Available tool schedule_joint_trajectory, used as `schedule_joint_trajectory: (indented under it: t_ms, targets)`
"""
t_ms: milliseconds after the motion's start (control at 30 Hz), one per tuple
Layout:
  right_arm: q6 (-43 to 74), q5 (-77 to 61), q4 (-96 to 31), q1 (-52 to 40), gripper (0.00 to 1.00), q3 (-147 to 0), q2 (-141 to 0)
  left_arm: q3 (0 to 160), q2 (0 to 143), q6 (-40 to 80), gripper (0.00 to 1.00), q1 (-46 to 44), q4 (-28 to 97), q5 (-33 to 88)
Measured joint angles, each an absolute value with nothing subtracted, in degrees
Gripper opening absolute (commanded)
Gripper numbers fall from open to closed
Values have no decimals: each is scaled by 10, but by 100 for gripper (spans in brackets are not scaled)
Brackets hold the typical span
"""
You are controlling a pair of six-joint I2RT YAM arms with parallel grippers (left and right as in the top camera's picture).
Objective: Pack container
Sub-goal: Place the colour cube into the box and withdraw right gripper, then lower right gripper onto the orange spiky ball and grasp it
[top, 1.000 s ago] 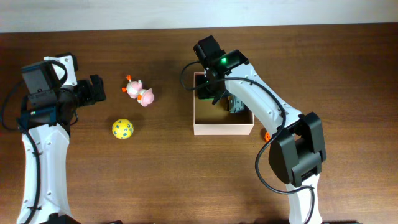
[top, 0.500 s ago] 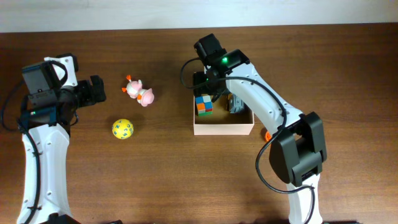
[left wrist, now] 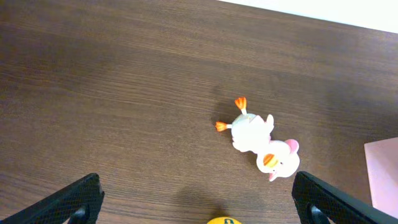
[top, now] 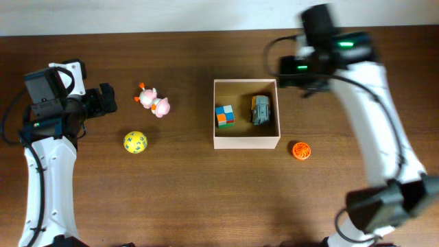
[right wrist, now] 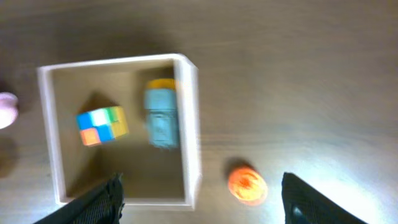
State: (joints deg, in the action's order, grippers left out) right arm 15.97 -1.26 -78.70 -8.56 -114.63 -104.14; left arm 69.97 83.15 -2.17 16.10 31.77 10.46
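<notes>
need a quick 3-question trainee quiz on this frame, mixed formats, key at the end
1. True or false: the multicoloured puzzle cube lies inside the square white-walled container, beside the grey toy car.
2. Which toy on the brown wooden table lies closest to the container, outside it? A) yellow ball B) small orange ball C) pink-and-white duck toy
3. How many toys lie outside the container?
Key: 1 true; 2 B; 3 three: the small orange ball, the yellow ball and the pink-and-white duck toy.
</notes>
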Motion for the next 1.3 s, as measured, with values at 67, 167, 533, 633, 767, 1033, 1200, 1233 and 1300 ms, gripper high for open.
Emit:
schedule_joint_trajectory:
  t_ms: [67,167,533,633,767,1033,1200,1233,1300]
  targets:
    - [152,-9,-821,-53,75,-1148,-1031,700,832,-22,99,161,318,104]
    - [145,-7,-840,-23,75,-1125,-1034,700,832,-22,99,161,317,104]
    - [139,-18,-740,-32,72,-881,-1050,700,832,-22,99,161,316,104]
    - [142,-27,-701,-51,70,-828,-1051,700,832,-22,99,161,317,104]
    - [153,-35,-656,-67,66,-763,-1051,700,832,-22,99,161,317,104]
    - [164,-35,-611,-68,67,-711,-1051,700,832,-22,99,161,317,104]
    - [165,-17,-562,-68,67,-694,-1051,700,832,-22,99,161,321,104]
    - [165,-12,-553,-68,67,-687,-1051,700,832,-22,99,161,321,104]
    - [165,-4,-536,-68,67,-674,-1051,700,832,-22,99,161,322,104]
